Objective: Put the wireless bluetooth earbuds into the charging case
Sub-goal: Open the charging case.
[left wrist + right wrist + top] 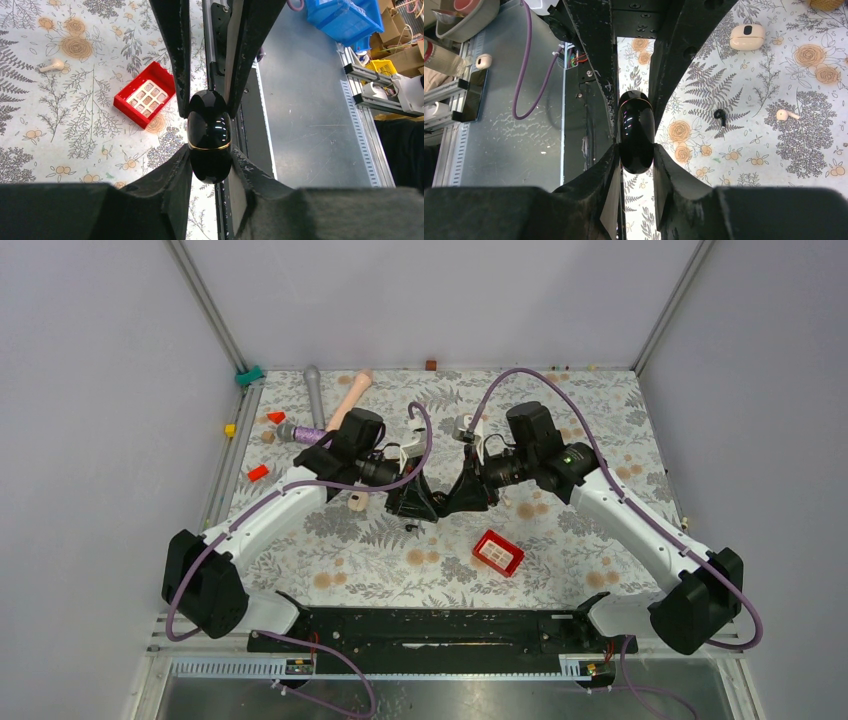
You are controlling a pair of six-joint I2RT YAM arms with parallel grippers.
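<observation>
A glossy black charging case (209, 131) with a gold seam is held above the middle of the table, closed, between both grippers. My left gripper (210, 156) is shut on one end of it and my right gripper (636, 151) on the other end (636, 131). In the top view the two grippers meet, left (420, 502) and right (462, 496). A black earbud (720, 116) and a cream earbud (786, 114) lie loose on the cloth. A cream earbud also shows in the left wrist view (51, 65).
A red box (498, 552) lies in front of the grippers. A cream case (747, 36) sits on the cloth. Grey (314, 390) and pink (350, 398) handled tools, red cones (276, 417) and a yellow block (230, 429) lie at the back left.
</observation>
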